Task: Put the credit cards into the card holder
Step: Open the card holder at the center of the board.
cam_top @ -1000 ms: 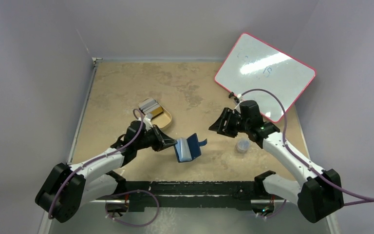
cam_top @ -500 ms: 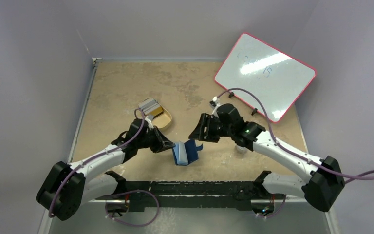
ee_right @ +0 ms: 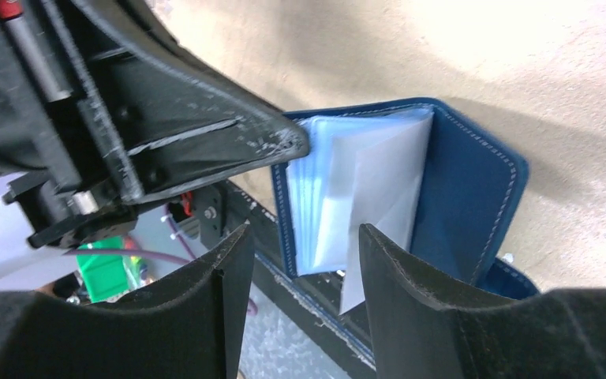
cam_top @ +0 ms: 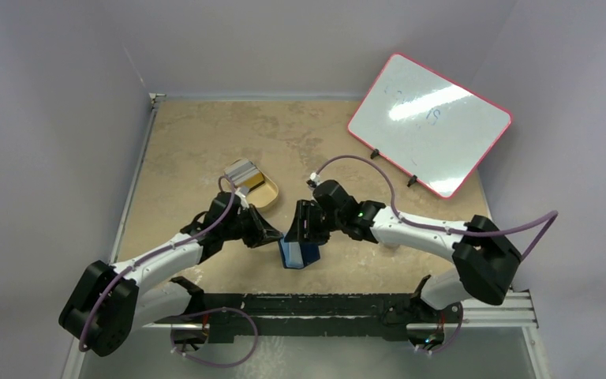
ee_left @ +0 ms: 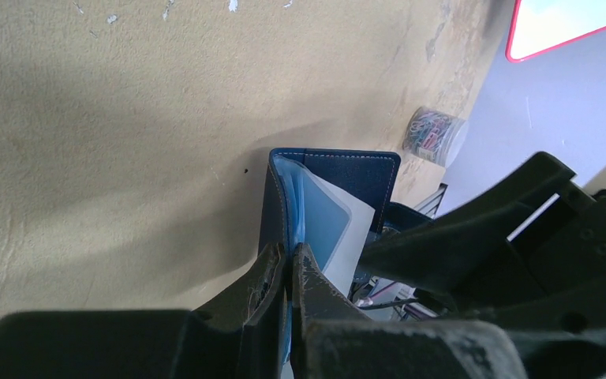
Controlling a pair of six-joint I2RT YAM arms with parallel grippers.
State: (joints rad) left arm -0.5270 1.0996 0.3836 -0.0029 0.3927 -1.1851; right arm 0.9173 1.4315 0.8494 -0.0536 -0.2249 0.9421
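The navy-blue card holder (cam_top: 298,254) stands open on its edge near the table's front edge. My left gripper (cam_top: 278,237) is shut on its left flap; the left wrist view shows the fingertips (ee_left: 288,257) pinching that flap of the card holder (ee_left: 339,178). My right gripper (cam_top: 301,229) is open and empty, right over the card holder. In the right wrist view its fingertips (ee_right: 304,237) straddle the pale inner sleeves (ee_right: 355,189) of the card holder (ee_right: 465,189). The credit cards, silver (cam_top: 241,170) and gold (cam_top: 255,186), lie in the tan tray.
The tan oval tray (cam_top: 271,199) sits behind the left gripper. A red-framed whiteboard (cam_top: 430,122) leans at the back right. A small clear jar of paper clips (ee_left: 434,130) stands right of the card holder. Walls close the left and back sides.
My right arm has swung left from near the whiteboard to directly over the open card holder, jaws open. My left gripper keeps its hold on the flap, almost still.
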